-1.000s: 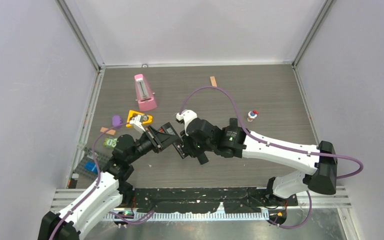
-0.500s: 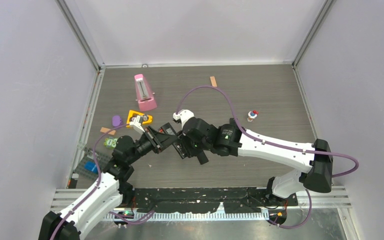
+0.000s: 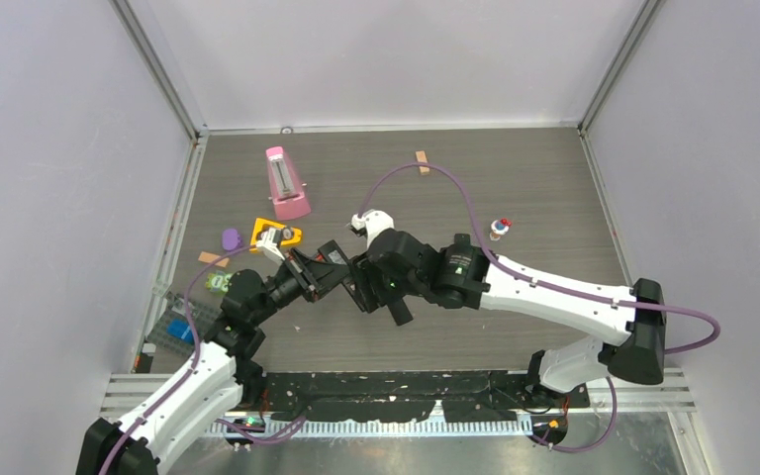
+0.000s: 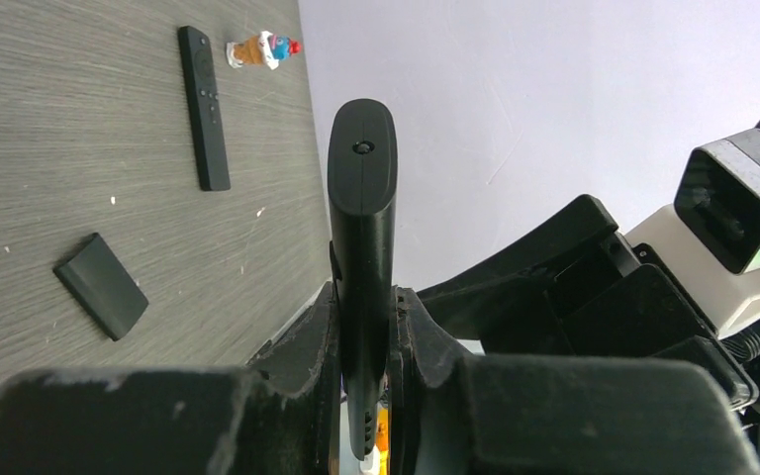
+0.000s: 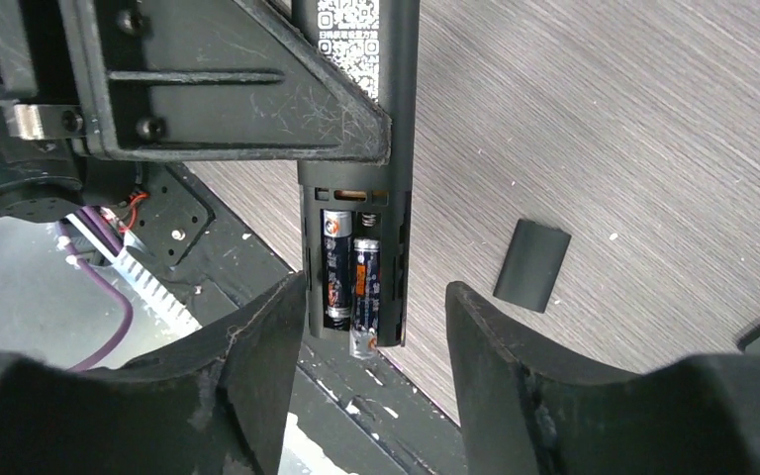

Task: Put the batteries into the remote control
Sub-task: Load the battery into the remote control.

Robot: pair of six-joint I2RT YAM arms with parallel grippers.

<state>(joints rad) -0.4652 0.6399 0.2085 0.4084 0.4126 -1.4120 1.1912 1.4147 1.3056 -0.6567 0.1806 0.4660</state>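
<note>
My left gripper [image 4: 364,327] is shut on a black remote control [image 4: 361,228] and holds it off the table. In the right wrist view the remote control [image 5: 356,59] shows its open battery bay. Two batteries lie side by side in the bay. One battery [image 5: 337,262] sits fully in. The other battery [image 5: 366,297] sticks out a little past the bay's end. My right gripper [image 5: 371,297] is open, a finger on each side of that end and touching nothing. In the top view both grippers meet mid-table, left [image 3: 329,272] and right [image 3: 366,282].
The black battery cover [image 5: 532,265] lies flat on the table. A second black remote [image 4: 204,107] and a small figurine [image 3: 499,229] lie farther off. A pink wedge-shaped object [image 3: 285,184], a yellow item [image 3: 277,235] and an orange strip [image 3: 422,160] sit toward the back.
My right gripper has opened from nearly shut and its arm has shifted slightly at the remote control's end. The left arm holds the remote control still.
</note>
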